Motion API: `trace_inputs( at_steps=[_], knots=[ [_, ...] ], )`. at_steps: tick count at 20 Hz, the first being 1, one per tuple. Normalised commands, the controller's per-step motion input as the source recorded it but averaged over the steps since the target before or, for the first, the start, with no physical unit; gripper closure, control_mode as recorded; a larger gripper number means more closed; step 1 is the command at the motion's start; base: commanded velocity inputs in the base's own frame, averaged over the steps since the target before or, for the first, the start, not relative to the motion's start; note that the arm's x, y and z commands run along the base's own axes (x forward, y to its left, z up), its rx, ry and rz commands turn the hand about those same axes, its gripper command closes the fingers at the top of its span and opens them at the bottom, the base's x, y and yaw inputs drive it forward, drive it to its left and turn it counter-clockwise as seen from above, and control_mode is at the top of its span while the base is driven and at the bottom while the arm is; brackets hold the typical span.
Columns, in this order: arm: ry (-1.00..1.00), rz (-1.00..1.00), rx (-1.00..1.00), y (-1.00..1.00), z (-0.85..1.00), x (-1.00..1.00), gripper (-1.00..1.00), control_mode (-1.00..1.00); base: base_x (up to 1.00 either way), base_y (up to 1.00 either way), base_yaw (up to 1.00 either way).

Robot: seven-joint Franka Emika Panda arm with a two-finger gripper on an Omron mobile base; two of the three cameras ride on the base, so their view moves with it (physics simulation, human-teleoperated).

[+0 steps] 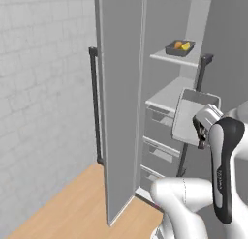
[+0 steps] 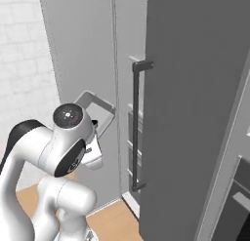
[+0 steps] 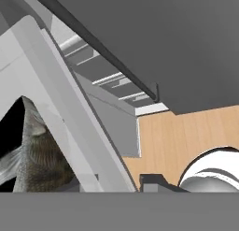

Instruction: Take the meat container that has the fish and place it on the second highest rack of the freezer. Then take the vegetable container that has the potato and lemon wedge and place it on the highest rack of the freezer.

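In the left base view the gripper [image 1: 200, 131] is clamped on the rim of the meat container [image 1: 191, 118], a flat grey tray tipped on edge, with the bare white second rack [image 1: 167, 94] at eleven o'clock from it and the vegetable container [image 1: 179, 48] on the top rack. In the right base view the meat container [image 2: 96, 110] rides at one o'clock from the wrist, before the open freezer. In the hand view the scaly fish [image 3: 35, 162] lies at eight o'clock against the smooth tray wall.

Arm: rising from the lower right of the left base view, elbow bending.
Gripper [image 1: 200, 131]: clamping the meat container [image 1: 193, 114], tilted.
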Motion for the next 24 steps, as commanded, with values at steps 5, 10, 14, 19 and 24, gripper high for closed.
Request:
trace_inputs(
  at_steps=[5, 10, 14, 19, 24],
  knots=[
    [0.0, 0.0, 0.0, 0.0, 0.0, 0.0, 1.0, 1.0, 0.44, 0.34, -0.27],
    [0.0, 0.0, 0.0, 0.0, 0.0, 0.0, 1.0, 1.0, 0.54, 0.05, -0.29],
    [0.0, 0.0, 0.0, 0.0, 0.0, 0.0, 1.0, 1.0, 0.65, 0.36, -0.29],
    [0.0, 0.0, 0.0, 0.0, 0.0, 0.0, 1.0, 1.0, 0.64, 0.14, -0.24],
    [0.0, 0.0, 0.0, 0.0, 0.0, 0.0, 1.0, 1.0, 0.7, -0.05, -0.17]
  ],
)
